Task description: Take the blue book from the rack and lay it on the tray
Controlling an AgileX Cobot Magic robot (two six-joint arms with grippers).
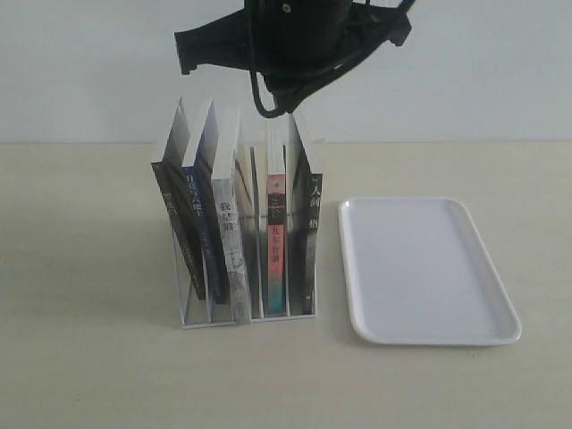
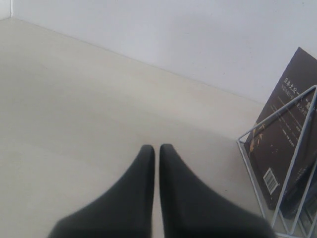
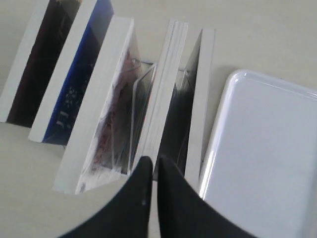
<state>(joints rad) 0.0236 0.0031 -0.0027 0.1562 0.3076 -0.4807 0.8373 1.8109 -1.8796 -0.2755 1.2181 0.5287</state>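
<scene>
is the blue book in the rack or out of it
In the rack: the blue book stands tilted in a slot, second book from the left, between two other books.

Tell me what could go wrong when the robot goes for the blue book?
The right gripper hangs shut above the red-spined book, not the blue book, so it might grab the wrong one. The blue book leans close to the white-spined book in the rack, so pulling it could drag that along or tip the rack.
</scene>
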